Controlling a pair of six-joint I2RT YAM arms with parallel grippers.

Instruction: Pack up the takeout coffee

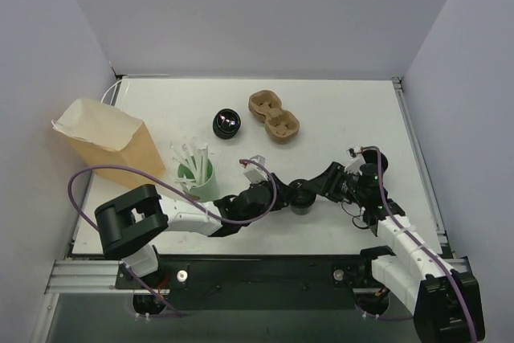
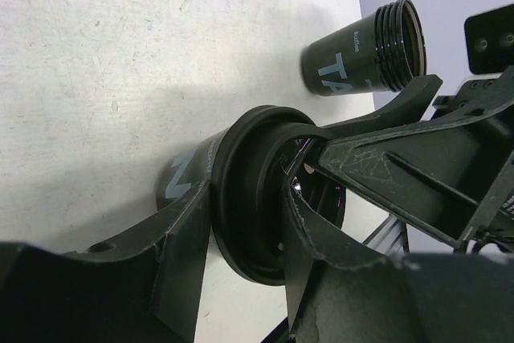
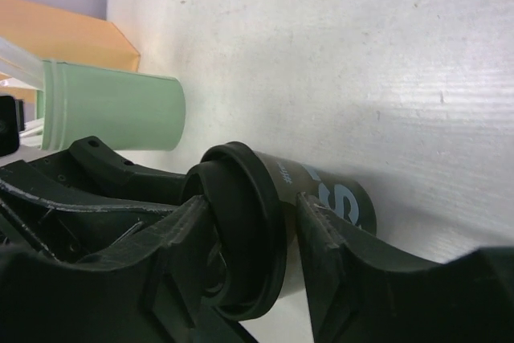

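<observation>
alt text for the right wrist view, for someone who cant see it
The right gripper straddles the lidded top of the black takeout coffee on the white table. Beyond it are a green cup and a tan paper bag.

A paper bag [image 1: 104,140] is standing open at the table's [image 1: 345,118] left edge. Just beside it, a green cup [image 1: 201,182] is holding white straws [image 1: 189,154]. Farther back, a stack of shiny black lids [image 1: 226,124] is sitting, and near it a brown cup carrier [image 1: 274,116] is lying flat.
</observation>
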